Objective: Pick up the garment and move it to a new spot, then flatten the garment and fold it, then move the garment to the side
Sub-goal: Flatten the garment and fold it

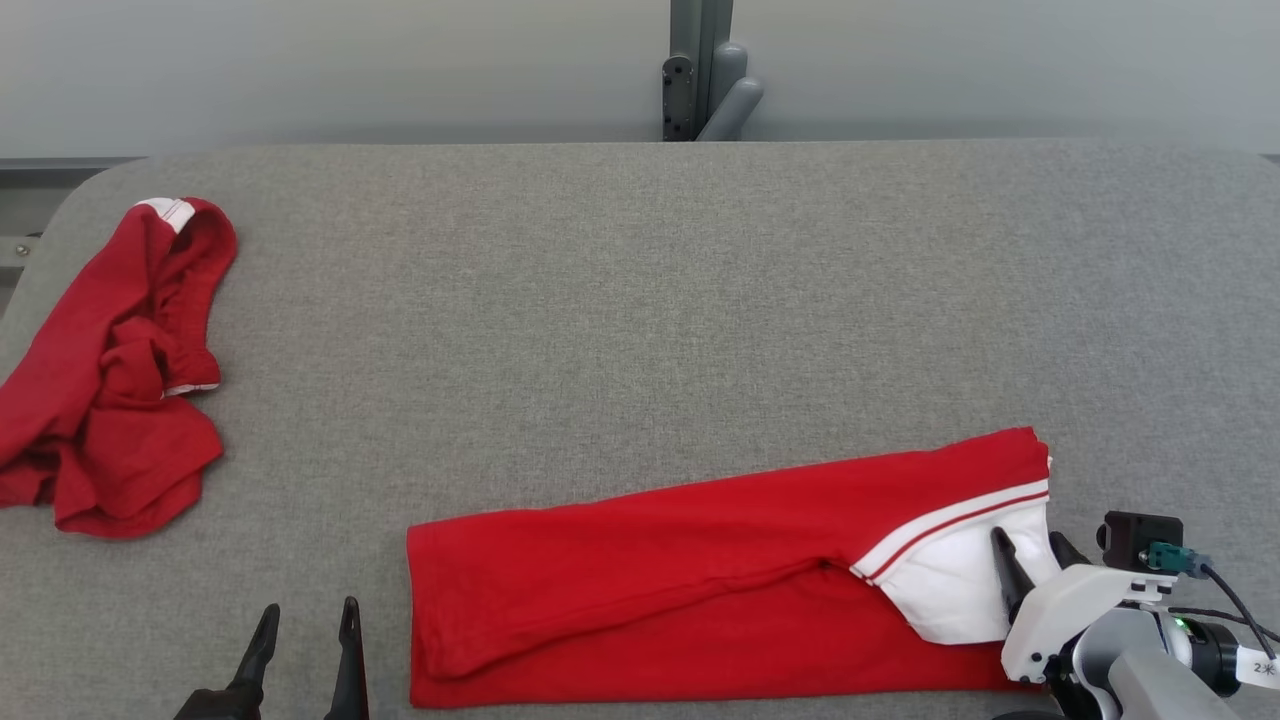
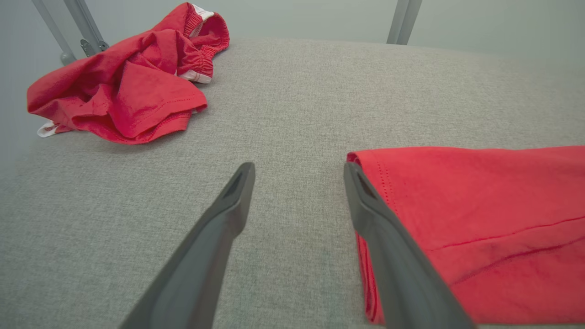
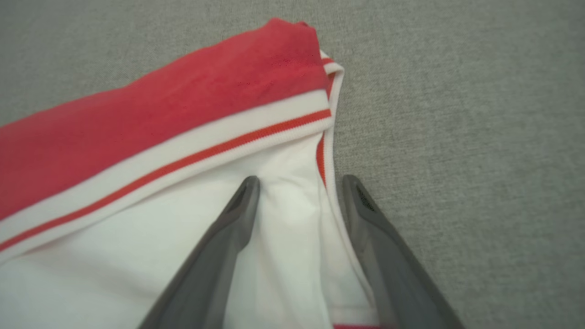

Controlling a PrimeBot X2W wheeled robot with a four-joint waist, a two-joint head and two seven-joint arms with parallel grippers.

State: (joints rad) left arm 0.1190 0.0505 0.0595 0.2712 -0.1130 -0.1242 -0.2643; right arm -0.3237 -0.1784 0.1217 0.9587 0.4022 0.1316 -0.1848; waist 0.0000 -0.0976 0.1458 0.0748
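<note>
The garment is red with a white, red-striped end. It lies folded into a long band on the near right of the grey table. My right gripper is at its white end, open. In the right wrist view the right gripper straddles the edge of the garment, with white cloth between the spread fingers. My left gripper is open and holds nothing, just left of the garment's red end. In the left wrist view the left gripper has its right finger beside the garment's corner.
A second red garment lies crumpled at the table's left edge, and the same crumpled garment appears in the left wrist view. A grey metal post rises behind the far edge. Bare grey surface stretches across the middle and back of the table.
</note>
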